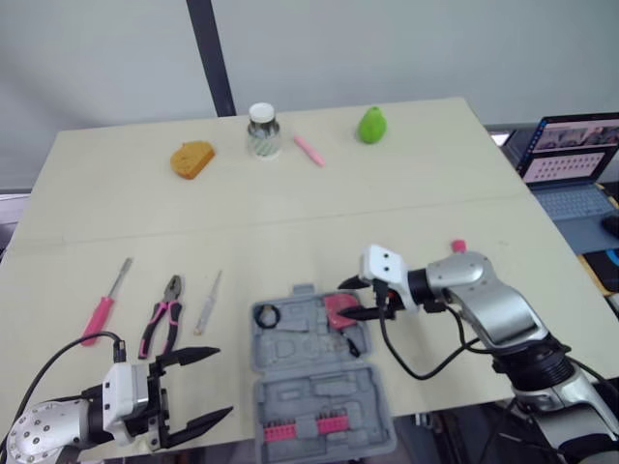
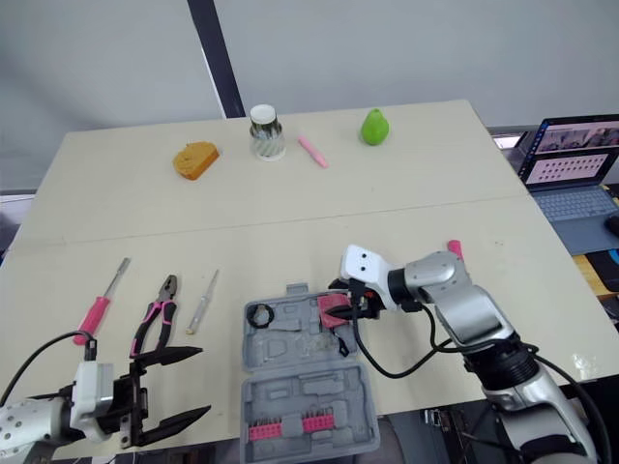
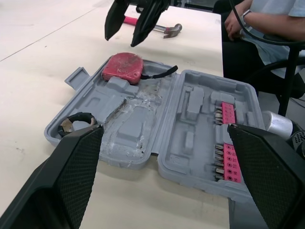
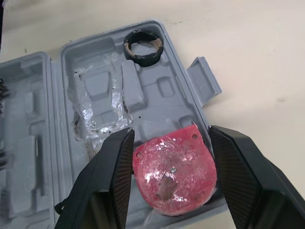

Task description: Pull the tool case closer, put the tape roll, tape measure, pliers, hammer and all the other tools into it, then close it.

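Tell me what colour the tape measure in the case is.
The tape measure is pinkish red; it shows best in the right wrist view.

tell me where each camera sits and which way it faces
Eye views: on the head, facing forward and down over the table; both arms show, left gripper and right gripper.
Left wrist view: left arm, facing across the open tool case; own fingers frame it.
Right wrist view: right arm, facing down on the tape measure between its own fingers.
Both wrist views share the tape roll.
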